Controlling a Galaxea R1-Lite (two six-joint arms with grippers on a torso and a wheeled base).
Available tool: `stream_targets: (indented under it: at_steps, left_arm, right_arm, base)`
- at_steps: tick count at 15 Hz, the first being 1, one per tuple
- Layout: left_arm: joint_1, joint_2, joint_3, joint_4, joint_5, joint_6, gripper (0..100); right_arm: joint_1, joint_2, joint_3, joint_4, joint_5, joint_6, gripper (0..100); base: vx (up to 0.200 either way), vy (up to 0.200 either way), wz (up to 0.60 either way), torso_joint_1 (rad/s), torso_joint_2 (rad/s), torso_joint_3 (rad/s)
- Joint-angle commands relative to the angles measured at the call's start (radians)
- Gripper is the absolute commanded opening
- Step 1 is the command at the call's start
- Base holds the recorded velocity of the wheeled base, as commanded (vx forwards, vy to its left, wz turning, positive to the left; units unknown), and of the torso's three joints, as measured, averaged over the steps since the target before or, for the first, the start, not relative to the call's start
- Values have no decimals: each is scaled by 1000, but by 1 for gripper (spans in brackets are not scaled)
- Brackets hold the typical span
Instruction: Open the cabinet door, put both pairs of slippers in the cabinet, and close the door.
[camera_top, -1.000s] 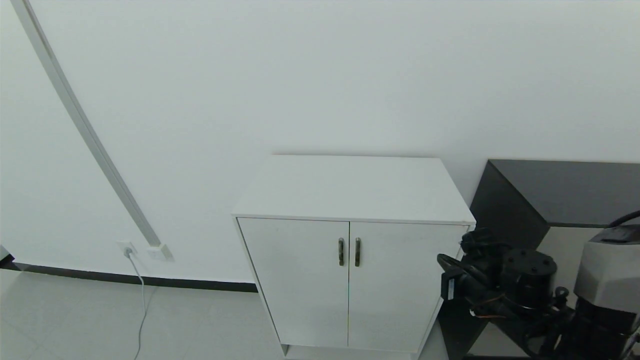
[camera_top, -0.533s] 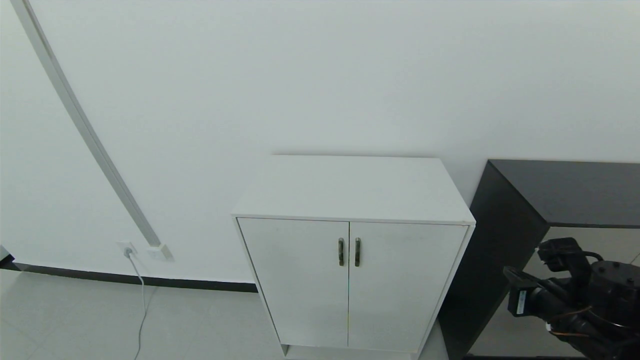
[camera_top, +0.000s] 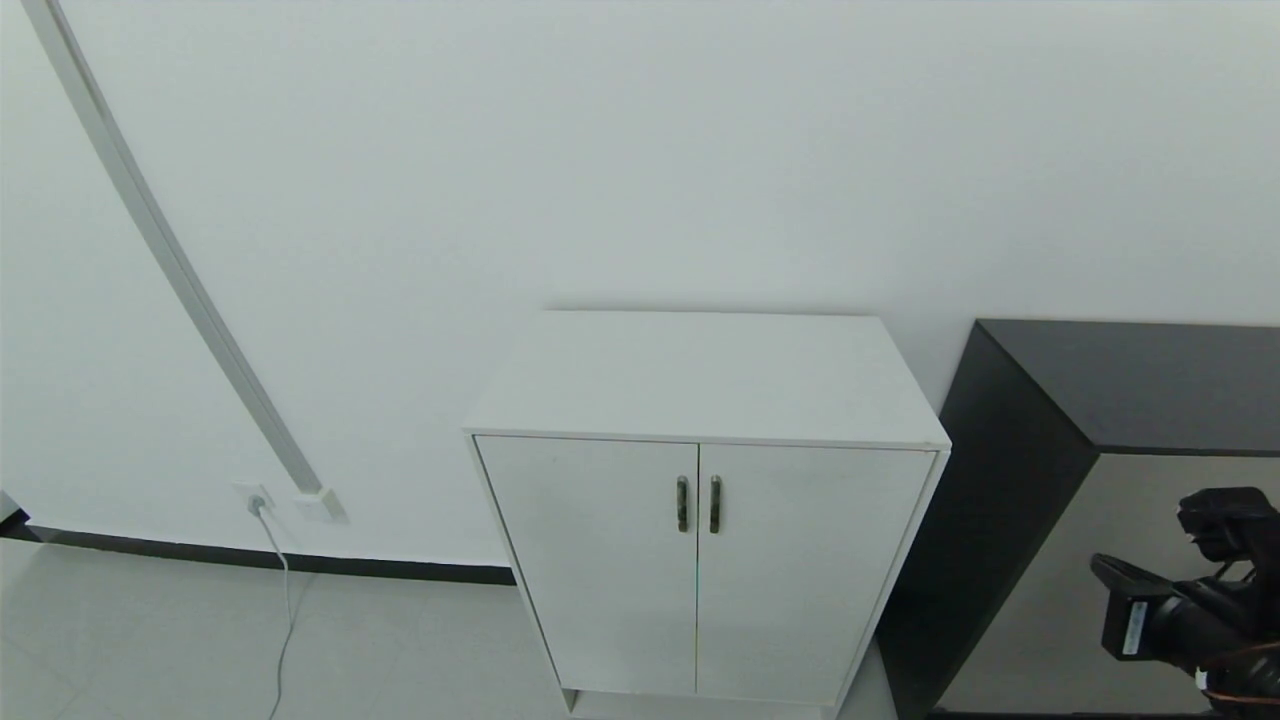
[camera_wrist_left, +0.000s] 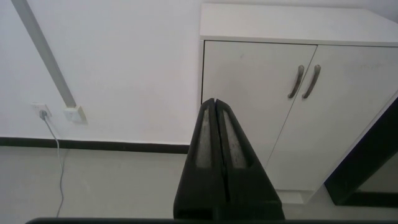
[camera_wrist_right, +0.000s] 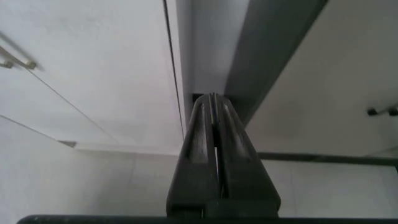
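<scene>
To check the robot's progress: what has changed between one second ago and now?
The black right arm drew back from the right edge of the white two-door cabinet, moving right and lower, in front of the black furniture piece. Nothing was taken hold of or let go. The cabinet doors stayed shut.

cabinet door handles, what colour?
Dark bronze-grey metal handles on white cabinet doors; clearest in head view.

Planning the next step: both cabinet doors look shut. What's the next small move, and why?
Probably keep drawing the right arm back, away from the white cabinet, and hold the left arm still. Both cabinet doors are shut, the left gripper is shut and empty with the left door handle ahead of it, and the right gripper is still moving off by the black cabinet.
</scene>
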Motion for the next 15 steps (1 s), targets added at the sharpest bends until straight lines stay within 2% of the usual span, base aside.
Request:
stream_targets:
  at_steps: [1,9,13,15]
  left_arm:
    - [0,0,0,0,0,0,0]
    - [0,0,0,0,0,0,0]
    - [0,0,0,0,0,0,0]
    - [0,0,0,0,0,0,0]
  right_arm:
    - [-12,-201,0,149,5,4,0]
    - [-10,-800,0,741,60,-5,0]
    - [-9,-1073,-3,1001,80,-5,0]
    - [-6,-1188,-3,1090,82,-5,0]
  base:
    - [0,0,0,0,0,0]
    - [0,0,0,0,0,0]
    - [0,0,0,0,0,0]
    - [0,0,0,0,0,0]
